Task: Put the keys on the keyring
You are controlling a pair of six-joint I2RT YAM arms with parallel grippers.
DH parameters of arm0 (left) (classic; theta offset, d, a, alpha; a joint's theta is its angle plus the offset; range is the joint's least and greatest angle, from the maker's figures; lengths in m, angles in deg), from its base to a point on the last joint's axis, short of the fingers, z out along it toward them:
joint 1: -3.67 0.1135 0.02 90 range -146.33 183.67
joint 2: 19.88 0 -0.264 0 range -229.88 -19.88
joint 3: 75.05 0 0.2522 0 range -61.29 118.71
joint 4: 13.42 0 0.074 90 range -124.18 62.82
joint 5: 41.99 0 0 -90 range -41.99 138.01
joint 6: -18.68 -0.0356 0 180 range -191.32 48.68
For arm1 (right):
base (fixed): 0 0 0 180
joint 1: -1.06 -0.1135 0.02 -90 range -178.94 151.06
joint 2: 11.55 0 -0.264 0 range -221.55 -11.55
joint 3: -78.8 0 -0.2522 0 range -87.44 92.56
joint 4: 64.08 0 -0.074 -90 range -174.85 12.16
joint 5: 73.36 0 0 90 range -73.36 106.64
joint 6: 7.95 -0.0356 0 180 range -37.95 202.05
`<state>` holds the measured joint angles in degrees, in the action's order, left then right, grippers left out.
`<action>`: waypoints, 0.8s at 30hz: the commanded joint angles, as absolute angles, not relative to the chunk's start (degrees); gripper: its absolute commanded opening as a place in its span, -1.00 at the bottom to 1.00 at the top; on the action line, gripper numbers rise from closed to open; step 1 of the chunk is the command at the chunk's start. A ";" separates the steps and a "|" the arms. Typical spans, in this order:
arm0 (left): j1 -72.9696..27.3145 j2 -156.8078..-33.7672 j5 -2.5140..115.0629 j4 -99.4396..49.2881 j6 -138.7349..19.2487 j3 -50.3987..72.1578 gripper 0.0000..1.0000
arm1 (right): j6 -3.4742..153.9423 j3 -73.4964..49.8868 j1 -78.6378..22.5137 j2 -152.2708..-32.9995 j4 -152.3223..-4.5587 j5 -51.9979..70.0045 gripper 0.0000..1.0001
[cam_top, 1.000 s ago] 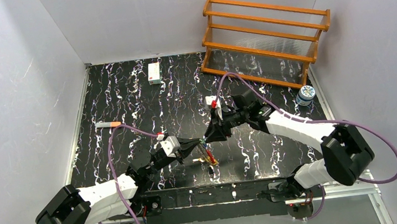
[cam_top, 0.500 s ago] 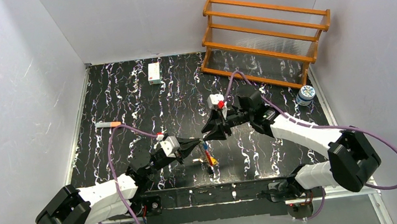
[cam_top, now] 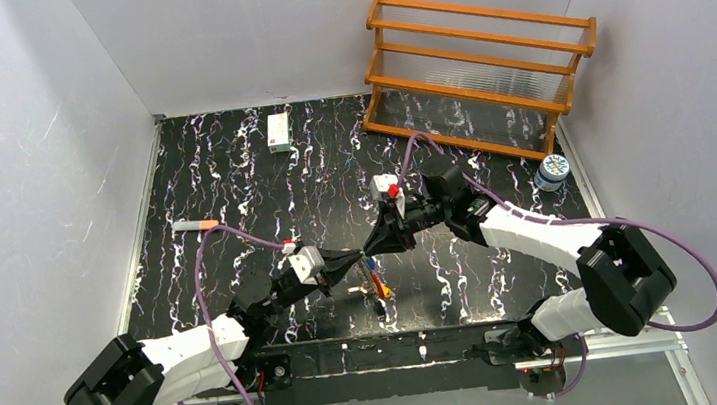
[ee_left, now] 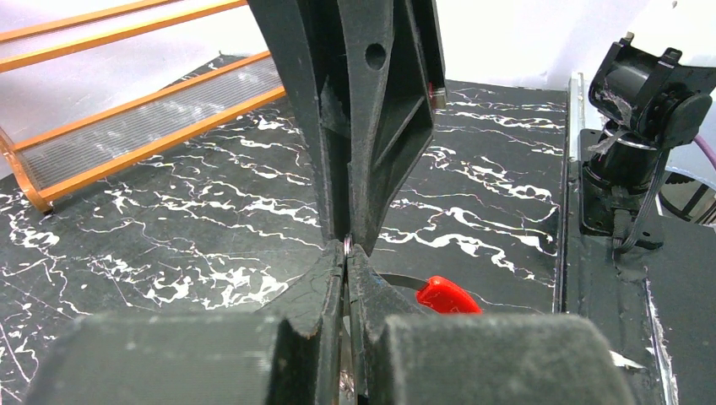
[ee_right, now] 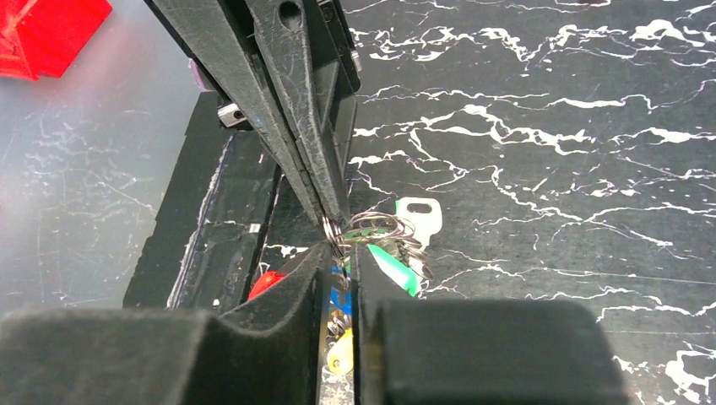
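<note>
The keyring's thin metal loop is pinched in my left gripper, which is shut on it; the loop's red segment sticks out to the right of the fingers. In the top view the keyring cluster hangs below both fingertips, just above the table. My right gripper meets the left one tip to tip and is closing on a small wire ring of the cluster. The green key tag lies beside its right finger. A blue tag and a yellow tag show through the gap between its fingers.
A white-headed key hangs in the cluster. An orange wooden rack stands at the back right, with a small bottle beside it. A white box lies at the back and an orange-tipped marker at the left.
My right gripper lifted slightly away, then came back down and left to the left gripper's tip. The left gripper and the hanging keyring have stayed put.
</note>
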<state>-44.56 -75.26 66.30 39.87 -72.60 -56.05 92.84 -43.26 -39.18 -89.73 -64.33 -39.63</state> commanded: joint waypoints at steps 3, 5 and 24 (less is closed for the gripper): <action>-44.76 -74.20 66.37 42.87 -72.82 -55.73 -1.00 | 93.11 -40.65 -39.79 -91.16 -63.95 -41.54 -0.90; -44.76 -74.20 66.20 42.87 -72.82 -55.80 -1.00 | 93.37 -40.43 -39.78 -91.13 -64.65 -41.31 -0.97; -44.80 -69.18 60.09 21.04 -80.85 -50.12 -0.02 | 105.47 -33.26 -41.77 -87.95 -91.17 -24.20 -0.97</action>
